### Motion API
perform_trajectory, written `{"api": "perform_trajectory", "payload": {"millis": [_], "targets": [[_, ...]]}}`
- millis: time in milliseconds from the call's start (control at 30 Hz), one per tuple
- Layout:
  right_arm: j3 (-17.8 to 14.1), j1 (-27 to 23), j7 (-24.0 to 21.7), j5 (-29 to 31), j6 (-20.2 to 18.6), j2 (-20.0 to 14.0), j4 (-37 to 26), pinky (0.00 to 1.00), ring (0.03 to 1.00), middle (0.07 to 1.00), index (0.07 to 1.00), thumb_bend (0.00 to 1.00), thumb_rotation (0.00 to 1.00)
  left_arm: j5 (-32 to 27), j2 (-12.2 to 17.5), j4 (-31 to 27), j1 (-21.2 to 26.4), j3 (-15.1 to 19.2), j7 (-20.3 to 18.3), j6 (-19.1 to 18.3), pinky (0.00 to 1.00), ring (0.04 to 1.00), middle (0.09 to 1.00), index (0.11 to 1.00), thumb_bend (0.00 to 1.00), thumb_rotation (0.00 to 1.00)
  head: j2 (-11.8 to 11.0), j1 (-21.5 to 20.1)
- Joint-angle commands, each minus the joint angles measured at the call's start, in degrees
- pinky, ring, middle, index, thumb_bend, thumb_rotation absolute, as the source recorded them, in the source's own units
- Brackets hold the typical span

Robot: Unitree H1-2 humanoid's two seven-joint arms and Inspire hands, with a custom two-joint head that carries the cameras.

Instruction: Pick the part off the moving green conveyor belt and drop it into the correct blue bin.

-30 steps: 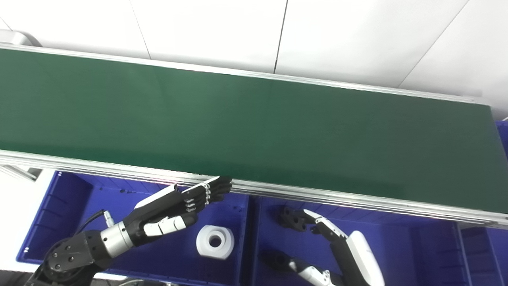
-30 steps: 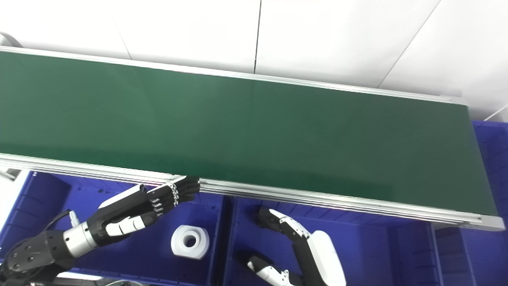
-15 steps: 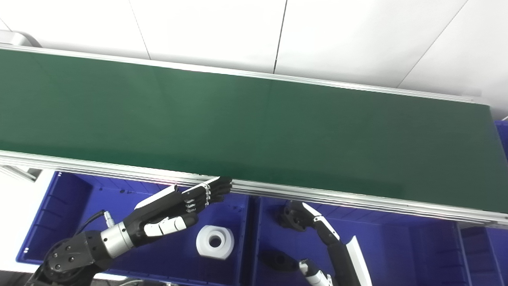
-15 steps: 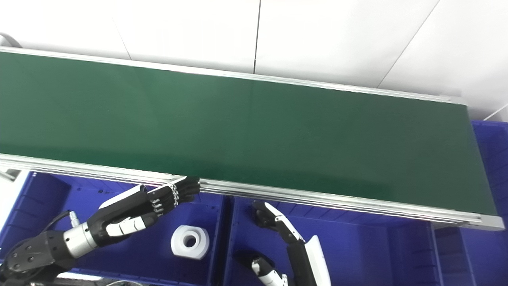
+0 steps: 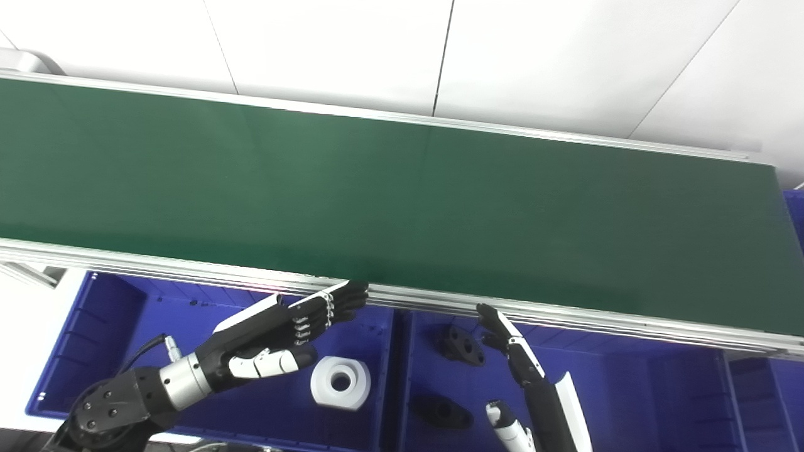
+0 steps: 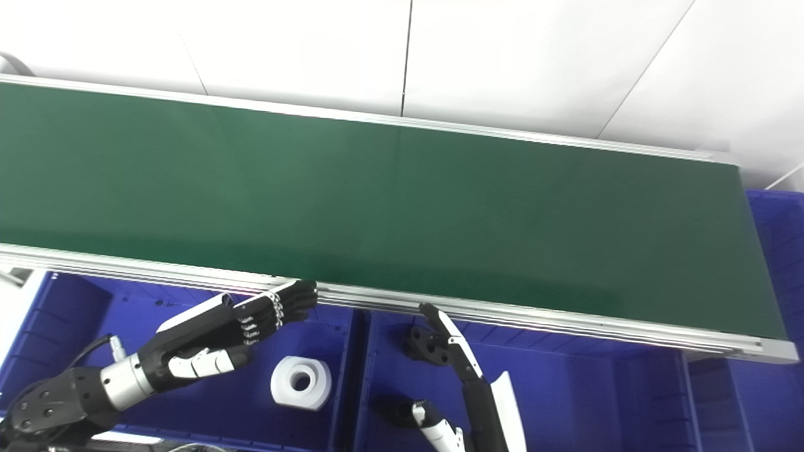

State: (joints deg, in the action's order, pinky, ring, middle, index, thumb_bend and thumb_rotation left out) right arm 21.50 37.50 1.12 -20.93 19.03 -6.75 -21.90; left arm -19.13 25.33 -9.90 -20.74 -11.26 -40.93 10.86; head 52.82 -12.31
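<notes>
Nearest, both arms come up from the bottom edge over the blue bins. In the left bin a white ring lies flat on the floor, near the wall shared with the next bin. Above it the left hand hovers with fingers stretched out straight and side by side, thumb apart below them, holding nothing; the fingertips reach up to the belt's near rail (whether they touch it I cannot tell).

Right of the divider, the middle bin holds two black parts: one lies up by the rail side, the other nearer the camera. The right hand stands edge-on over this bin, fingers extended up toward the rail and thumb low and well apart, empty. Its fingers pass just beside the upper black part, with a little gap showing in the left eye view.

Farther right, a further bin shows past the belt's end.

Beyond the rail runs the green belt, with no part on it. Behind that stands a white panelled wall.
</notes>
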Motion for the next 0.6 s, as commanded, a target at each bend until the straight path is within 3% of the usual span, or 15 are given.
{"api": "perform_trajectory", "payload": {"millis": [0,567], "targets": [[-0.1,-0.34,0.04,0.65,2.6,0.23,-0.47,0.87,0.924,0.943,0.929,0.58,1.0,0.59,0.81,-1.33,-0.2,0.13,-0.2,3.03,1.0,1.0,1.0,1.0,0.37,0.64,-0.11,0.24],[0.18,-3.58,-0.99,1.24,2.62,-0.21,0.79,0.89,0.945,0.965,0.948,0.58,1.0,2.25,1.02,-3.79,-1.17,0.49,0.86,4.63,1.0,1.0,1.0,1.0,0.45,0.72,0.83,2.45]]}}
